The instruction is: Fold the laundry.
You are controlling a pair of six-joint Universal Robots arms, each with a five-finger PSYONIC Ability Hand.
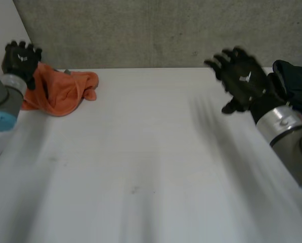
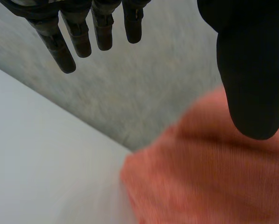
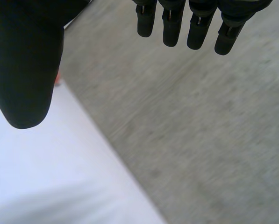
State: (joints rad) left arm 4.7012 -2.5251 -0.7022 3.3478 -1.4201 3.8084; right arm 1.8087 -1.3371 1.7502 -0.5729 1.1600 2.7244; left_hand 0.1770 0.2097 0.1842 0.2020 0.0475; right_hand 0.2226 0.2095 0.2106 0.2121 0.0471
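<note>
Cloth: orange cloth [image 1: 65,93], crumpled heap at far left of white table [image 1: 156,162], close to wall [image 1: 156,30].
L hand: left hand [image 1: 22,58] just over heap's left side; fingers straight, thumb apart, nothing held. Touching cloth or not: can't tell.
R hand: right hand [image 1: 242,81] raised at far right, well apart from cloth; fingers spread, empty.
Handling: prob. light, soft, floppy knit; will sag & drag when lifted; not fragile.
Grip: best pinch an edge or corner, thumb vs fingers, not bunched middle; edges buried in heap, so spread flat first.
Progress: no fold made yet.
</note>
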